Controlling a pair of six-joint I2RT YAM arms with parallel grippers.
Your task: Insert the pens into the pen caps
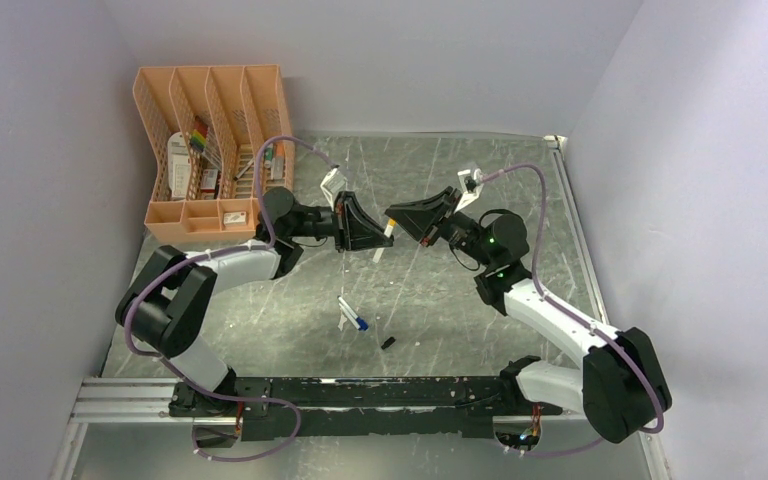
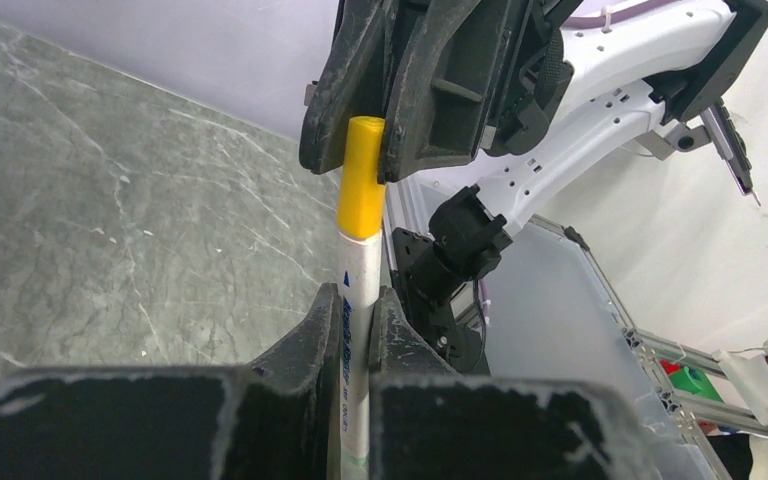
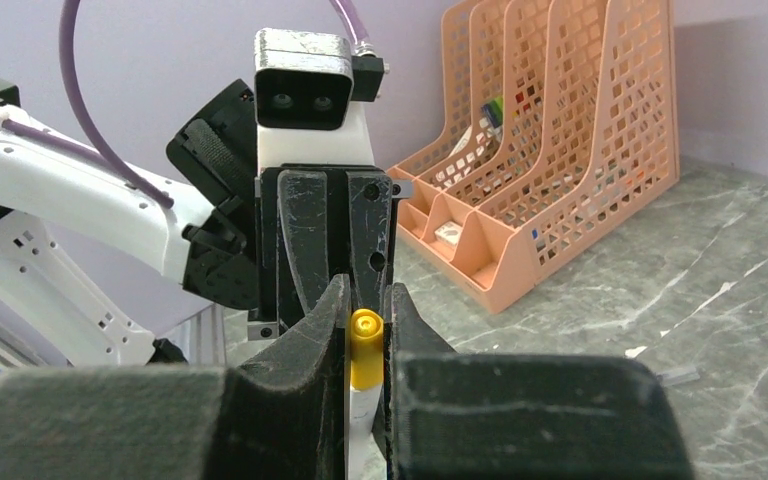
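**Yellow cap (image 2: 361,180) going onto white pen (image 2: 357,320), held off the table**

Left gripper (image 2: 354,300) is clamping the white barrel, jaws tight on it. Right gripper (image 3: 366,300) is pinching the yellow cap from the opposite end, jaws closed on the cap. The two grippers are facing each other nose to nose, right of the orange file rack (image 1: 215,150) and a bit nearer the arm bases than it. The pen is hanging between them above the table (image 1: 480,170).

Step in hand looks like the mating push for the first pen. The cap is sitting in line with the barrel and meeting the white body, but whether it is fully seated is hard to say from here.

Another white pen (image 1: 348,310), with blue at its end, is lying further from the rack toward the bases, with the black cap (image 1: 388,342) just beyond it. It is too small to tell if the blue is a fitted cap.

Next move is probably calling for a straight push along the pen axis. After that, one gripper lets go, the capped pen gets set down, and the arms reach for a loose pen and cap.
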